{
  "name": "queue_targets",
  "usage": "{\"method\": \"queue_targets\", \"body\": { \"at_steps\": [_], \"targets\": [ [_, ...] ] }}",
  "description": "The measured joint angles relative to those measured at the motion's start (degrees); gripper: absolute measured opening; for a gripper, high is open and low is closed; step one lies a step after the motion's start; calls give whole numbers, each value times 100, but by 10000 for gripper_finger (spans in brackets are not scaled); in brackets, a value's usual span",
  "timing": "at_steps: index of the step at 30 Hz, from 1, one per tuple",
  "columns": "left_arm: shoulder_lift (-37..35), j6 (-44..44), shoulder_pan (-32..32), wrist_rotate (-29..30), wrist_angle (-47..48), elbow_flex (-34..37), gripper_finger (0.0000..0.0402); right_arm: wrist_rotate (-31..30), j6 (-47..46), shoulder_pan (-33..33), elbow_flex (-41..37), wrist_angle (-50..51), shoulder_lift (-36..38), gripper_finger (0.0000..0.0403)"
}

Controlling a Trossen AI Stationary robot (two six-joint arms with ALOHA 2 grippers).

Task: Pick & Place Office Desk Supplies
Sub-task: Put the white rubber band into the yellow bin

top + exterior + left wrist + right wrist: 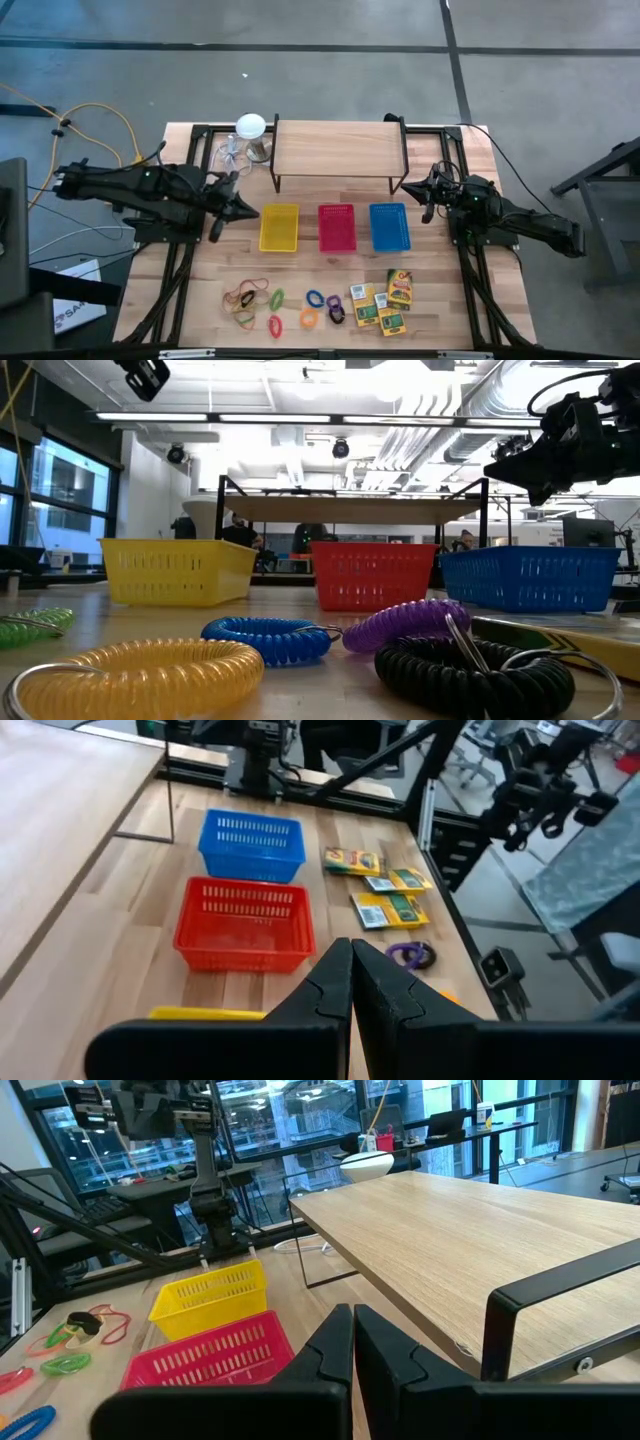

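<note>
1. Supplies lie loose along the near edge of the table, sorted by kind: rubber bands at the left, coiled rings in the middle, small yellow-and-green card boxes at the right. Nothing is lifted. Judgement: this is the pick zone, laid out so that each kind can go to its own bin.
2. In the low view the coils sit closest to the lens: yellow coil, blue coil, purple coil, black coil. The black and purple ones touch.
3. Behind the supplies stand three mesh baskets in a row: yellow basket, red basket, blue basket. All appear empty, so I judge that sorting has not begun.
4. A wooden shelf on a black frame spans the space behind the baskets; a white round-topped object with a cable stands at its left end, outside the task.
5. Left gripper hangs just beside the yellow basket, fingers pressed together, carrying nothing.
6. Right gripper sits beside the blue basket, fingers likewise pressed together and empty. Judgement: both arms flank the bins in a ready pose; either must spread its fingers before any pick.
</note>
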State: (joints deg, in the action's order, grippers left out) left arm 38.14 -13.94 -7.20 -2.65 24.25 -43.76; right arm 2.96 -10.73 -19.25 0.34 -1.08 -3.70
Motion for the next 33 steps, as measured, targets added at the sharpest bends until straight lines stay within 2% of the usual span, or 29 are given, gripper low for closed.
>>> {"method": "queue_targets", "body": {
  "at_steps": [6, 21, 33],
  "targets": [
    [150, 7, -140, 7, 505, -273, 0, 0, -1, 0, -2, 0, 0, 2],
    [1038, -213, -288, -28, 516, -314, 0, 0, 1, 1, -2, 2, 0, 2],
    [1894, -347, -305, -49, 533, -683, 0, 0, 0, 0, -1, 0, 0, 2]
  ]
}}
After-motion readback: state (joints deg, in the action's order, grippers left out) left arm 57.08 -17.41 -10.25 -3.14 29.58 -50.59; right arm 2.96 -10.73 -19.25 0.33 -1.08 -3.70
